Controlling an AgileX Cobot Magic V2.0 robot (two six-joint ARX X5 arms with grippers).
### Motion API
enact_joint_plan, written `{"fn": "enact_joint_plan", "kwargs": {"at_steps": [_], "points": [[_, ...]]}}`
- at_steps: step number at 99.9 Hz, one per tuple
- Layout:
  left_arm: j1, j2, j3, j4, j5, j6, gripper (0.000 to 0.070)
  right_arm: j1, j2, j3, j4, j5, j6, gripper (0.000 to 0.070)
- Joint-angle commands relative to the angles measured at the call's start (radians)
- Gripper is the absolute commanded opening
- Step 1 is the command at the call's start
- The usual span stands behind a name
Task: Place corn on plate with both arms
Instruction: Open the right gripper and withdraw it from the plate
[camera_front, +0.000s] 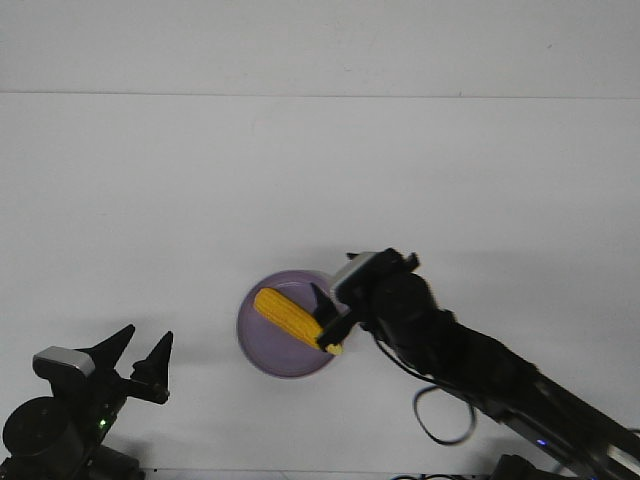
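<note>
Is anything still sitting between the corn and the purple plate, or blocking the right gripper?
Nothing visible does. The yellow corn cob already lies over the round lavender plate, with the right gripper well above its pointed end. The left gripper stands open, apart, beside the plate, well above bare white table.

Bumpy yellow corn (288, 316) on a smooth, seemingly matt plate (262, 350).
</note>
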Motion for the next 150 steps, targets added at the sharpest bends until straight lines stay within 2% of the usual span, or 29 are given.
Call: {"fn": "enact_joint_plan", "kwargs": {"at_steps": [1, 10, 25, 40, 45, 49, 50, 52, 53, 57, 59, 60, 142, 150], "points": [[-0.003, 0.004, 0.005, 0.014, -0.002, -0.005, 0.0463, 0.008, -0.112, 0.009, -0.030, 0.107, -0.026, 0.0480], [-0.003, 0.004, 0.005, 0.019, -0.002, -0.005, 0.0463, 0.008, -0.269, -0.016, -0.072, 0.222, -0.024, 0.0481], [-0.003, 0.004, 0.005, 0.027, -0.002, -0.004, 0.0462, 0.008, -0.491, -0.118, -0.145, 0.304, -0.022, 0.0481], [-0.003, 0.004, 0.005, 0.027, -0.003, 0.000, 0.0453, 0.008, -0.669, -0.238, -0.175, 0.311, -0.011, 0.0480], [-0.003, 0.004, 0.005, 0.027, -0.003, 0.000, 0.0414, 0.008, -0.710, -0.270, -0.179, 0.306, 0.000, 0.0471], [-0.003, 0.004, 0.005, 0.027, -0.002, 0.000, 0.0345, 0.008, -0.734, -0.289, -0.186, 0.306, 0.010, 0.0417], [-0.003, 0.004, 0.005, 0.027, -0.002, 0.002, 0.0287, 0.008, -0.737, -0.293, -0.188, 0.306, 0.011, 0.0396], [-0.003, 0.004, 0.005, 0.027, -0.002, 0.004, 0.0231, 0.008, -0.744, -0.300, -0.192, 0.306, 0.012, 0.0338], [-0.003, 0.004, 0.005, 0.027, -0.002, 0.005, 0.0170, 0.008, -0.747, -0.303, -0.194, 0.306, 0.012, 0.0304], [-0.003, 0.004, 0.005, 0.027, -0.002, 0.015, 0.0000, 0.008, -0.753, -0.311, -0.205, 0.306, 0.012, 0.0130], [-0.003, 0.004, 0.005, 0.027, -0.002, 0.015, 0.0000, 0.008, -0.753, -0.314, -0.210, 0.306, 0.011, 0.0026], [-0.003, 0.004, 0.005, 0.027, -0.002, 0.016, 0.0010, 0.008, -0.753, -0.314, -0.211, 0.306, 0.011, 0.0000], [-0.003, 0.004, 0.005, 0.027, -0.004, 0.023, 0.0015, 0.009, -0.750, -0.315, -0.199, 0.302, 0.008, 0.0011], [-0.002, 0.004, 0.004, 0.031, -0.020, 0.100, 0.0015, 0.009, -0.750, -0.315, -0.199, 0.302, 0.008, 0.0011]]}}
